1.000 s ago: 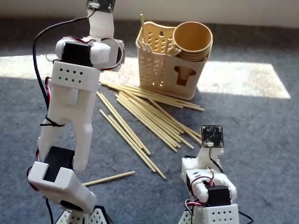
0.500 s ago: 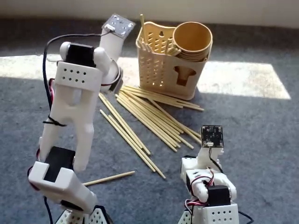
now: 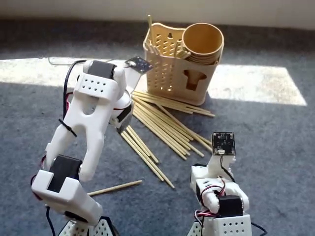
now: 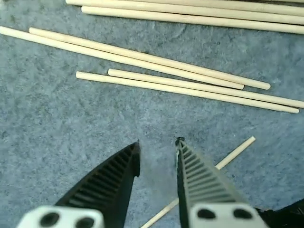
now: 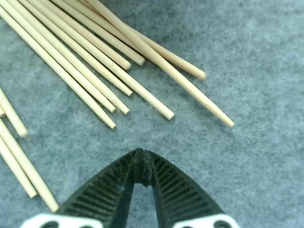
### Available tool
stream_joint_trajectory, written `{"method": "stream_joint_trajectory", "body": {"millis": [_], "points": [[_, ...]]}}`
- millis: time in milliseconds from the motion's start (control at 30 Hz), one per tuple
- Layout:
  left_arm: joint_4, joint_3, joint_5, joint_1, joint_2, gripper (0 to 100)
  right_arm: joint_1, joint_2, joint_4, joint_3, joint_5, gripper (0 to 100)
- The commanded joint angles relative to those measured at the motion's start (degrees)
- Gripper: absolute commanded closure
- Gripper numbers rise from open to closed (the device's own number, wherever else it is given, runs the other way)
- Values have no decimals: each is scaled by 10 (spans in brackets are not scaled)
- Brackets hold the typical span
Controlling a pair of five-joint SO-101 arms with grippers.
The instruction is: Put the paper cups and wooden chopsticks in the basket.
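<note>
On your left, the left arm [image 3: 88, 113] bends low over the grey carpet [image 3: 275, 147]. The left gripper [image 4: 157, 143] hangs just above the floor, its fingers a narrow gap apart with nothing between them. A single chopstick [image 3: 115, 187] lies by that arm's base, well apart from the others. Moving right, the main spread of chopsticks [image 3: 162, 123] lies flat on the carpet, fanning from in front of the basket [image 3: 172, 78] down towards the right arm [image 3: 221, 196]. The basket stands upright at the back, with a few sticks [image 3: 149, 24] poking out of its left part and the stacked paper cups [image 3: 203, 42] sitting in its right part. On your right, the right gripper [image 5: 142, 166] points down at bare carpet just beside the stick ends, its fingertips pressed together and holding nothing
</note>
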Motion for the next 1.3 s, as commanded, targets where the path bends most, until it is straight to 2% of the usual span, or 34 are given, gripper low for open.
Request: {"method": "stream_joint_trajectory", "body": {"millis": [0, 200, 367, 467, 567, 767, 1267], "points": [[-11, 33, -6, 15, -34, 874, 5, -2, 6, 86, -2, 994], [-76, 189, -44, 70, -180, 870, 5, -2, 6, 86, -2, 994], [-110, 286, -45, 97, -260, 870, 5, -2, 6, 86, -2, 994], [-110, 318, -47, 98, -263, 870, 5, -2, 6, 86, -2, 994], [-113, 356, -86, 100, -268, 870, 5, -2, 6, 86, -2, 994], [-158, 428, -117, 118, -269, 869, 5, -2, 6, 86, -2, 994], [-289, 562, -91, 222, -268, 869, 5, -2, 6, 86, -2, 994]]}}
